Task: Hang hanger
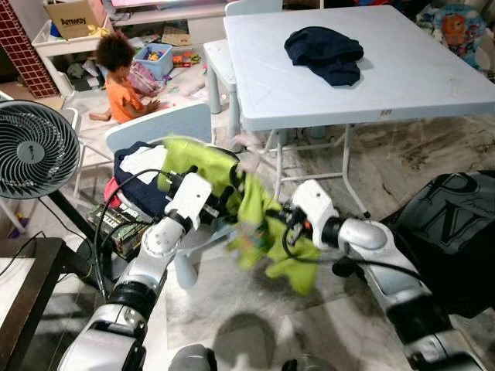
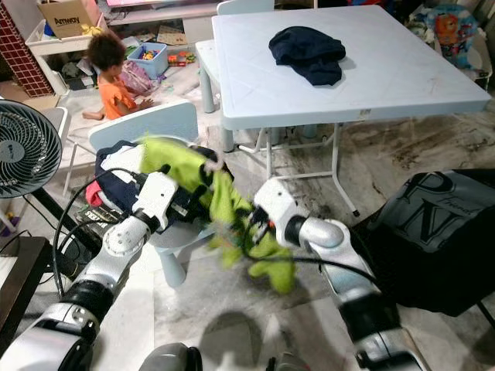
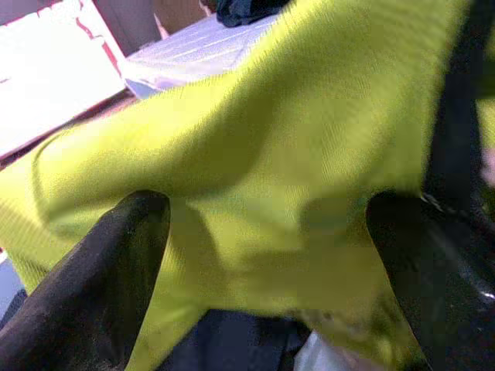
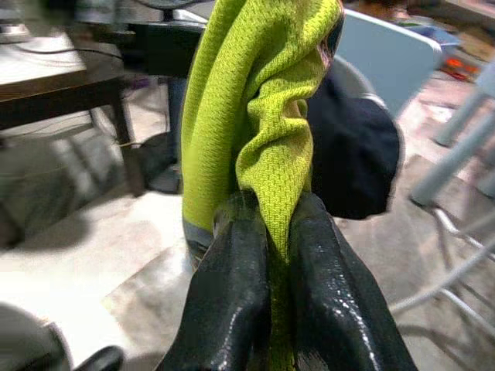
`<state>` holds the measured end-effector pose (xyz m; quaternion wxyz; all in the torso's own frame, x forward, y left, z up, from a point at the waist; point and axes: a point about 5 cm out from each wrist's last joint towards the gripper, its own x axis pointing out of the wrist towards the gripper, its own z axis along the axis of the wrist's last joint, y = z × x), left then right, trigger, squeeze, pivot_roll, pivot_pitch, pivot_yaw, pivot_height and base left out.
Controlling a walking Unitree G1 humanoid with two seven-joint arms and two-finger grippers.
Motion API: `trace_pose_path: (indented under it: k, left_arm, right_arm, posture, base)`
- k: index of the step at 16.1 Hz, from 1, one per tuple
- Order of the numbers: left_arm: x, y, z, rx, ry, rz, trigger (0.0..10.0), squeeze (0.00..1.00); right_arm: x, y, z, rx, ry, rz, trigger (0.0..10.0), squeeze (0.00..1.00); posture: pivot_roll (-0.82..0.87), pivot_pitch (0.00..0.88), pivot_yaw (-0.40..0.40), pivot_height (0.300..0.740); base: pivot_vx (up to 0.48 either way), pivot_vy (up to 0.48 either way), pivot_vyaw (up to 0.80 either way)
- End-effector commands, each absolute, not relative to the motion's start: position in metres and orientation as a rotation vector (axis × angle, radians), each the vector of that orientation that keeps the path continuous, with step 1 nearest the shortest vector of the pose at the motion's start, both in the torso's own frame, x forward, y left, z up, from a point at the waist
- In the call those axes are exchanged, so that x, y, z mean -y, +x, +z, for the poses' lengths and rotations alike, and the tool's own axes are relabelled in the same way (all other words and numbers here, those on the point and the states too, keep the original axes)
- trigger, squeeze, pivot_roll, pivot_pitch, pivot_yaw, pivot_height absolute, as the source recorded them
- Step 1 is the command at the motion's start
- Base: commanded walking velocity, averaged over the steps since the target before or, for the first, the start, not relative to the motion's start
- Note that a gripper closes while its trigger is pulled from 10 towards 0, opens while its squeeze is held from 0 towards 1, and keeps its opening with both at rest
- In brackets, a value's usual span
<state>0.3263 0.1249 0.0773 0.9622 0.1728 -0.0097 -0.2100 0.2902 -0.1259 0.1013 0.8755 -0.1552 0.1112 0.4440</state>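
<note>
The right gripper [image 4: 278, 232] pinches the soft, light green shirt [image 1: 255, 212]; the left gripper [image 3: 271, 232], fingers apart, should grab its bunched upper fold.

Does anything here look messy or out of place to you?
Yes. A dark garment lies crumpled on the white table rather than folded. Clothes are heaped loosely on the small chair. The green shirt sags bunched between the right gripper, whose jaws are pinched shut on it, and the left gripper, whose jaws stand apart.

White table [image 1: 402, 69] w/ dark garment [image 1: 325, 52]; chair [image 1: 166, 124] w/ clothes pile [image 1: 143, 174].
</note>
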Motion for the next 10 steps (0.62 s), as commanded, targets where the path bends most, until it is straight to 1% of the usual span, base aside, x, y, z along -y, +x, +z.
trace_pose_path:
  k: [1, 4, 5, 6, 7, 9, 10]
  left_arm:
    - [-0.126, 0.329, 0.08, 0.028, 0.356, -0.419, 10.0, 0.0]
    - [-0.119, 0.329, 0.079, 0.029, 0.351, -0.438, 10.0, 0.0]
    - [-0.116, 0.326, 0.079, 0.042, 0.345, -0.474, 9.3, 0.0]
    - [-0.115, 0.326, 0.078, 0.042, 0.34, -0.482, 7.7, 0.0]
    - [-0.117, 0.325, 0.077, 0.039, 0.338, -0.484, 0.0, 0.0]
    - [-0.122, 0.326, 0.076, 0.029, 0.341, -0.485, 0.0, 0.0]
    - [-0.126, 0.326, 0.076, 0.021, 0.348, -0.491, 0.0, 0.0]
  right_arm:
    - [0.118, 0.288, 0.113, -0.184, -0.315, 0.981, 10.0, 0.0]
    - [0.117, 0.285, 0.114, -0.186, -0.309, 0.994, 10.0, 0.0]
    - [0.115, 0.284, 0.117, -0.181, -0.279, 1.001, 10.0, 0.0]
    - [0.114, 0.283, 0.117, -0.18, -0.277, 1.006, 10.0, 0.0]
    - [0.115, 0.281, 0.118, -0.188, -0.276, 1.022, 10.0, 0.0]
    - [0.123, 0.28, 0.118, -0.202, -0.294, 1.023, 10.0, 0.0]
    - [0.135, 0.285, 0.117, -0.218, -0.317, 0.981, 10.0, 0.0]
  posture:
    - [-0.06, 0.0, 0.036, 0.74]
    - [-0.06, 0.0, 0.037, 0.74]
    - [-0.06, 0.0, 0.036, 0.74]
    - [-0.06, 0.0, 0.036, 0.74]
    - [-0.06, 0.0, 0.033, 0.74]
    - [-0.06, 0.0, 0.033, 0.74]
    - [-0.06, 0.0, 0.032, 0.74]
  base:
    - [0.0, 0.0, 0.0]
    - [0.0, 0.0, 0.0]
    - [0.0, 0.0, 0.0]
    - [0.0, 0.0, 0.0]
    - [0.0, 0.0, 0.0]
    - [0.0, 0.0, 0.0]
    - [0.0, 0.0, 0.0]
